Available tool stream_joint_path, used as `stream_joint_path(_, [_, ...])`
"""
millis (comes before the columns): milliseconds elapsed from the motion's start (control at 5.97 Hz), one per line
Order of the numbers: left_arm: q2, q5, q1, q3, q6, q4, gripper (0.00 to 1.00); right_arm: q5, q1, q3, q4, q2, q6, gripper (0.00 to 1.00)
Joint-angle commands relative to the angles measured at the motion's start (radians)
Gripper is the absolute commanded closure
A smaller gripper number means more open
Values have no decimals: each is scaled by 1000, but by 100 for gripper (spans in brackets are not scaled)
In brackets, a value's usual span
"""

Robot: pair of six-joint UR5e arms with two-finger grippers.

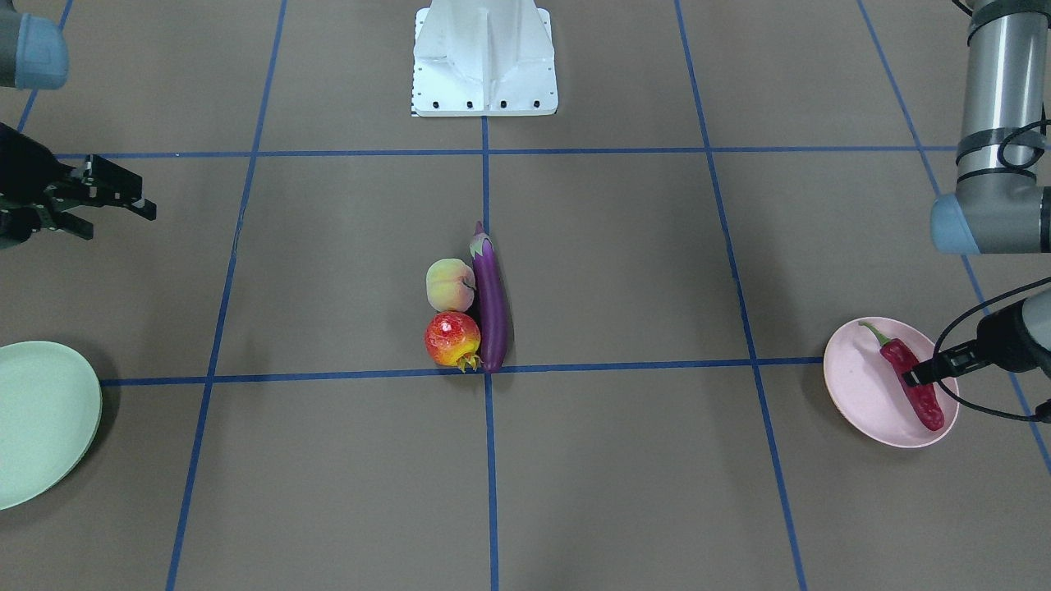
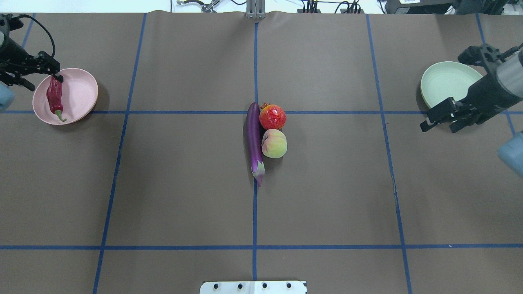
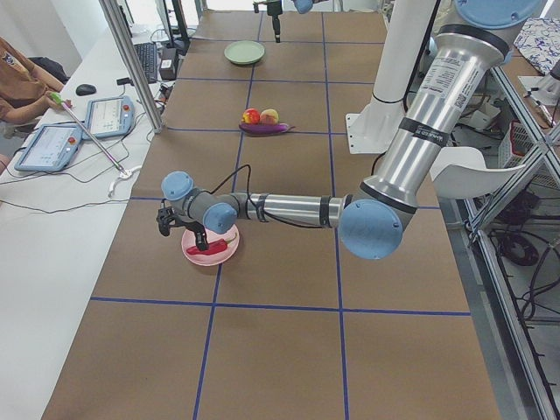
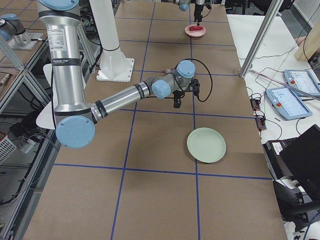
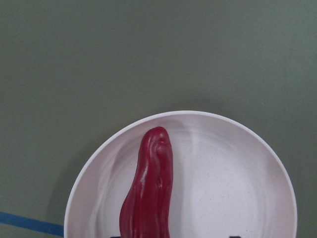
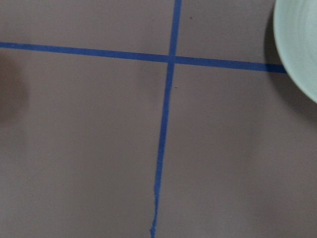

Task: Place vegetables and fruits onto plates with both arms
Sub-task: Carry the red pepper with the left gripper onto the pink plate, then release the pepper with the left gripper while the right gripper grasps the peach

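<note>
The red chili pepper (image 2: 53,94) lies on the pink plate (image 2: 81,90) at the far left; the left wrist view shows it (image 5: 151,188) flat in the plate (image 5: 228,183). My left gripper (image 2: 44,81) hovers over the chili's blunt end, open, its fingertips spread wider than the chili. The purple eggplant (image 2: 253,136), pomegranate (image 2: 272,117) and peach (image 2: 274,143) lie touching at the table's middle. The mint green plate (image 2: 445,81) stands at the far right, with nothing on it. My right gripper (image 2: 440,121) is open and empty, just beside that plate's near-left rim.
Blue tape lines (image 2: 255,204) grid the brown table. The white base block (image 1: 484,61) stands at the robot's edge. The right wrist view shows a tape crossing (image 6: 171,58) and the green plate's rim (image 6: 297,44). Operators' tablets (image 3: 52,144) lie on a side bench.
</note>
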State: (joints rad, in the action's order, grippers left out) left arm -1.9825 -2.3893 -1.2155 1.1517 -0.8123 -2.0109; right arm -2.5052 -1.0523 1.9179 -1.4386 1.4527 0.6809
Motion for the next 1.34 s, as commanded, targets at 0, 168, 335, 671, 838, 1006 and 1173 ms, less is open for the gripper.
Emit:
stream_joint_path(0, [2,-8,-1,64,-17,1,0,73,119,18,0,-108,229,0])
stream_joint_path(168, [-1,-8,1,113,-95,0,0,185,224,16,0,-208,409,0])
stream_joint_path(335, [-12,-8,34,167,-205,-2,0,292,330,15,0,-266,528,0])
stream_joint_path(671, [-21,2,164,244,-327,-12,0,511,473,-14,0,-368,685,0])
stream_joint_path(838, [-21,-1,178,241,-332,-17,0,566,494,-75,21,-414,741,0])
stream_joint_path(1006, [-22,-1,183,240,-332,-17,0,575,502,-145,134,-425,881,0])
stream_joint_path(1173, [-22,-1,198,237,-334,-17,0,580,502,-190,189,-430,899,0])
